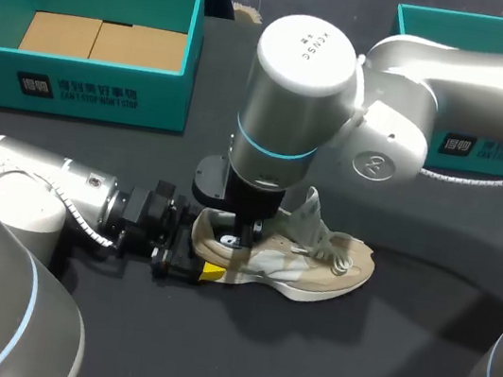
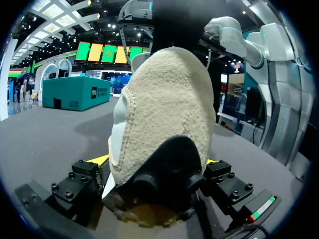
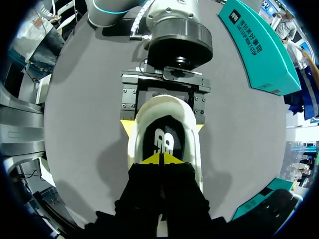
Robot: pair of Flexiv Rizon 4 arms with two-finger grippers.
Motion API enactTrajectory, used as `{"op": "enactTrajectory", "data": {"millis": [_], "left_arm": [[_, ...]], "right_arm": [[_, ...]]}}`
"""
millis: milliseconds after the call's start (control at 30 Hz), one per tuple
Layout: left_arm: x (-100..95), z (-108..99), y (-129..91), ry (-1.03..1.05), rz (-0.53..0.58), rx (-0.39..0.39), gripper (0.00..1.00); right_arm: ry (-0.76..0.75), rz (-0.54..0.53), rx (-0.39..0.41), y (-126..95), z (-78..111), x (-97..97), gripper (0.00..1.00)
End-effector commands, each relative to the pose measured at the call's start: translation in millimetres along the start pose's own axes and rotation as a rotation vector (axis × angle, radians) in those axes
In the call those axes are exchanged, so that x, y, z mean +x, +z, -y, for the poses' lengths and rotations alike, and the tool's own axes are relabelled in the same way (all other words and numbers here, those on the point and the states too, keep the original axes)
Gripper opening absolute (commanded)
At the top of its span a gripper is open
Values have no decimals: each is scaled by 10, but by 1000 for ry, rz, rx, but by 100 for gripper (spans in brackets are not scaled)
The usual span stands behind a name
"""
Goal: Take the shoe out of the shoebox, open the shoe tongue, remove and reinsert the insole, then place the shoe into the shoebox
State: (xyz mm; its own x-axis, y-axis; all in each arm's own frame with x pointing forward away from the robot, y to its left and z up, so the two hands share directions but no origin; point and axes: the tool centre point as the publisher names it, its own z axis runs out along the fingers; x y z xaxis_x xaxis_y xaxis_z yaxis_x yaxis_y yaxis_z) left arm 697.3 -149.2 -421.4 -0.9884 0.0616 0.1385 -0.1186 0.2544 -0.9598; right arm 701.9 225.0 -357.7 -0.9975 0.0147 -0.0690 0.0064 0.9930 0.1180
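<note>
Head view: a beige and white lace-up shoe stood on its sole on the dark grey table, out of and well apart from the open teal cardboard shoebox at the far left. The left gripper clamped the heel from both sides, probably to stop the shoe sliding while the other arm worked inside it. The right gripper pointed straight down into the shoe's mouth. The tongue and laces stood pulled up toward the toe, leaving that mouth free. Dark print ran along the shoebox's front wall, and a second teal box at the far right carried a black label; I leave both unread.

Left wrist view: the fuzzy beige heel sat wedged in the left gripper, with a yellow tip pressed to each flank.

Right wrist view: the right gripper had its fingers drawn together, the tips meeting on the black insole inside the shoe. Whether they pinched any of it I could not tell. The insole bore a white logo, also left unread. I judged the insole step to be in hand.
</note>
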Motion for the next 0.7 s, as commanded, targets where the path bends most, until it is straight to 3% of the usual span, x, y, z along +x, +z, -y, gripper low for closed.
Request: {"op": "enactTrajectory", "data": {"millis": [33,700], "left_arm": [[23,-50,-14,0,2,0,0],[23,-50,-14,0,2,0,0]], "right_arm": [[9,2,16,123,-64,-10,0],[147,45,62,185,371,-134,0]]}}
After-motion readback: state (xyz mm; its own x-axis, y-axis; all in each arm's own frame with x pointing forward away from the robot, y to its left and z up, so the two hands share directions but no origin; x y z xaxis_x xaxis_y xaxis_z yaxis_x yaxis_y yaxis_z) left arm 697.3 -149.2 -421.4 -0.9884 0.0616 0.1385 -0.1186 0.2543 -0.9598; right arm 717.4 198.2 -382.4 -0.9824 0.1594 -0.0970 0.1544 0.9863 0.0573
